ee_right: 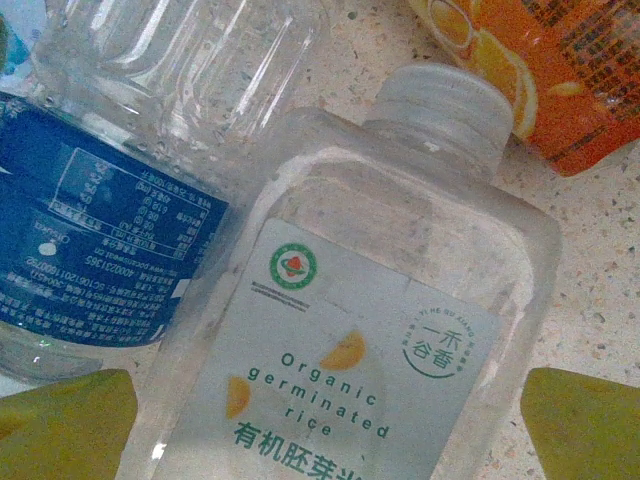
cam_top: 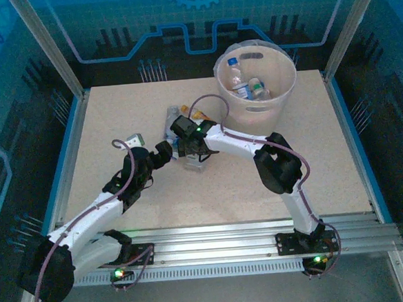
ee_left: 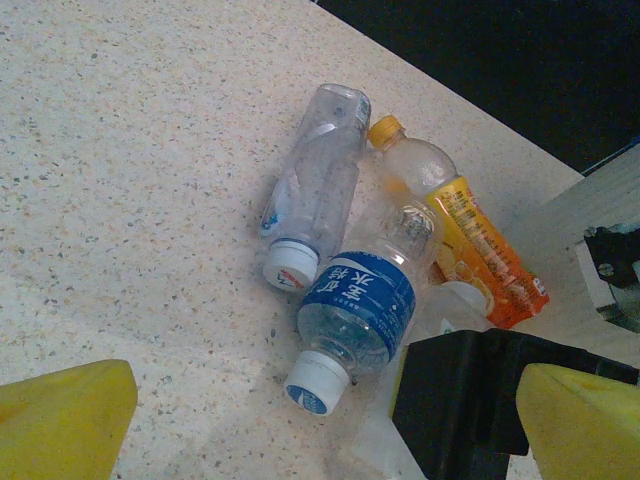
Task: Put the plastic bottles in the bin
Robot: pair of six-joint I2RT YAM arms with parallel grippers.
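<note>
Several plastic bottles lie in a cluster mid-table. A white-labelled square bottle lies between the yellow fingertips of my right gripper, which is open and straddles it low over the table. Beside it are a blue-labelled bottle, a clear bottle and an orange-labelled bottle. My left gripper is open with nothing in it, just short of the blue bottle's white cap. In the top view the left gripper and right gripper almost meet. The bin stands at the back right.
Two bottles lie inside the bin. The small pale object at the left gripper is its own wrist camera. The right gripper's black body crowds the left gripper's right side. Metal frame posts and blue panels surround the table.
</note>
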